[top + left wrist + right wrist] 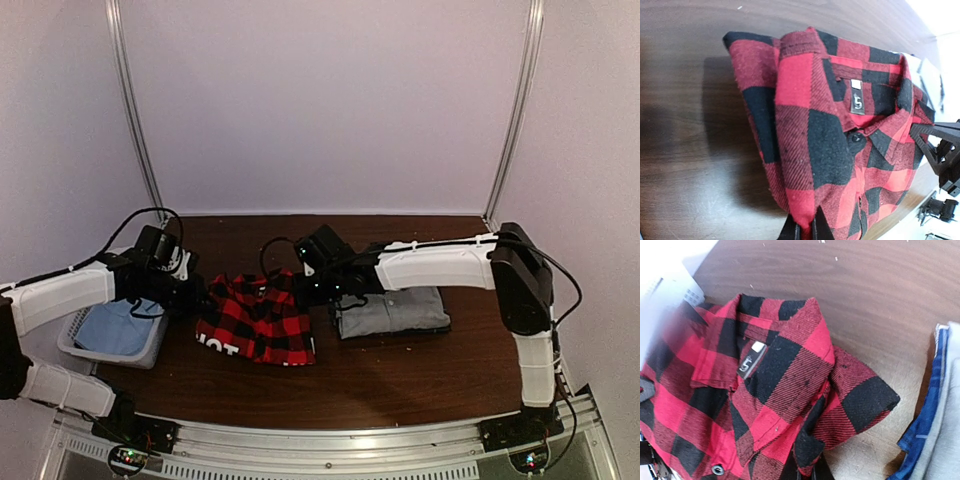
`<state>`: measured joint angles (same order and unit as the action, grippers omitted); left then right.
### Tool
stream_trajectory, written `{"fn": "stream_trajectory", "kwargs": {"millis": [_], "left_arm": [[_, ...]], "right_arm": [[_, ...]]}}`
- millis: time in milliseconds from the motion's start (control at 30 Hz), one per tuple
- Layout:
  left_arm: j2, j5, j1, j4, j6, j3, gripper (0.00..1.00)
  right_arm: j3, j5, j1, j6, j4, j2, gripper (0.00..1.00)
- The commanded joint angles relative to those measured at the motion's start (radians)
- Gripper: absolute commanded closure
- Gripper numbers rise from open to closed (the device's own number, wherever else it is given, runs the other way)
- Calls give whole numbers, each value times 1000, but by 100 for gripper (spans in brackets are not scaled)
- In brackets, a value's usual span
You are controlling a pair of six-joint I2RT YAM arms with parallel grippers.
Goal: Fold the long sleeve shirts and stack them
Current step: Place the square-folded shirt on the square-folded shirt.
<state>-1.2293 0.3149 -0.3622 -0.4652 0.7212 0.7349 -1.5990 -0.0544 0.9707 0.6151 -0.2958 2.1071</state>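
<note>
Top external: red-and-black buffalo-check flannel shirt [255, 320] lies bunched mid-tabletop, collar end far, black band with white block letters [222, 347] at its near edge. Dark brown wooden tabletop [400, 380] under it.

Left gripper [200, 293] is at the flannel's far-left corner, right gripper [303, 285] at its far-right corner. Both arms reach in low from the sides.

Plain grey collared shirt [395, 312] sits folded just right of the flannel, close to it; can't tell if the edges touch. Grey plastic basket [75, 345] is at the left edge of the tabletop with a light blue cloth [115, 328] inside.

Left wrist: jaws pinched nearly together on a fold of the flannel's edge, at the bottom of the view. Collar is open, with a small black neck label [857, 103] and a black button [856, 136] visible. Fabric is doubled over and rumpled, resting on the wood.

Right wrist: same on this side, jaws closed tight on a fold of check fabric at the bottom of the view. A sleeve or shoulder part bulges out to the right over the tabletop. A strip of blue fabric [920, 430] lies against grey cloth at the right edge, apart from the flannel.
</note>
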Motion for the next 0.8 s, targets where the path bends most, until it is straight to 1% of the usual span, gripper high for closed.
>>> {"fn": "stream_trajectory", "kwargs": {"millis": [0, 200, 300, 400, 600, 767], "left_arm": [[33, 71, -15, 11, -22, 73, 100], [15, 115, -39, 10, -18, 139, 100], [-4, 116, -73, 21, -8, 191, 100], [-39, 118, -118, 71, 15, 230, 100], [-188, 84, -235, 202, 83, 328, 100], [-336, 43, -322, 284, 127, 461, 100]], "right_arm": [[-73, 39, -20, -46, -55, -92, 100], [-123, 50, -54, -87, -130, -142, 100], [-112, 77, -83, -104, -152, -183, 100], [-76, 82, -125, -118, -160, -228, 100], [28, 83, -232, -141, -155, -321, 100], [134, 67, -338, -157, -145, -389, 100]]}}
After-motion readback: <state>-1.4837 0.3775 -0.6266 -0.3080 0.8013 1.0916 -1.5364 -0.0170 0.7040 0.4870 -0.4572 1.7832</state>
